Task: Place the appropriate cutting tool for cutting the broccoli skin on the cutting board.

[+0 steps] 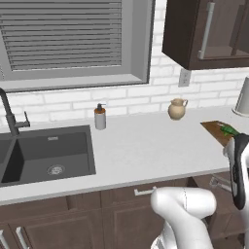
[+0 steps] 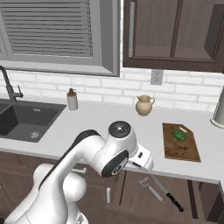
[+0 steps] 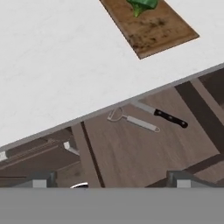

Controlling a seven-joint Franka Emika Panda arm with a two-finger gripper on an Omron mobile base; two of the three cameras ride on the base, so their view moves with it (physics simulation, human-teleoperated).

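Cutting tool: the small slender silvery-grey metal peeler with a loop-like head (image 3: 132, 120) is lying flat inside an open brown wooden drawer (image 3: 144, 148) below the desk edge, also showing in the right base view (image 2: 150, 187).
Its axis: in the hand view the long axis is running from upper left to lower right, looped head at the upper left, thin handle trailing away.
Neighbour: a black-handled knife with a grey blade (image 3: 162, 114) is lying just beside the peeler, roughly parallel, apart from it.
Cutting board: the flat rectangular brown wooden board with visible grain (image 2: 180, 146) is resting on the pale speckled desk (image 2: 105, 127), above the drawer.
Broccoli: the small bright green lumpy floret (image 2: 179, 135) is sitting on the board's far part.
Around: a beige ceramic jug (image 2: 144, 105) and a grey soap dispenser (image 2: 72, 99) are standing by the white brick wall; a dark sink (image 2: 24, 119) is lying far left.
Obstruction: the desk's overhanging edge is sitting directly above the drawer's back.
Claw: hovering over the drawer (image 3: 107, 181), its two tips are standing wide apart, holding nothing.
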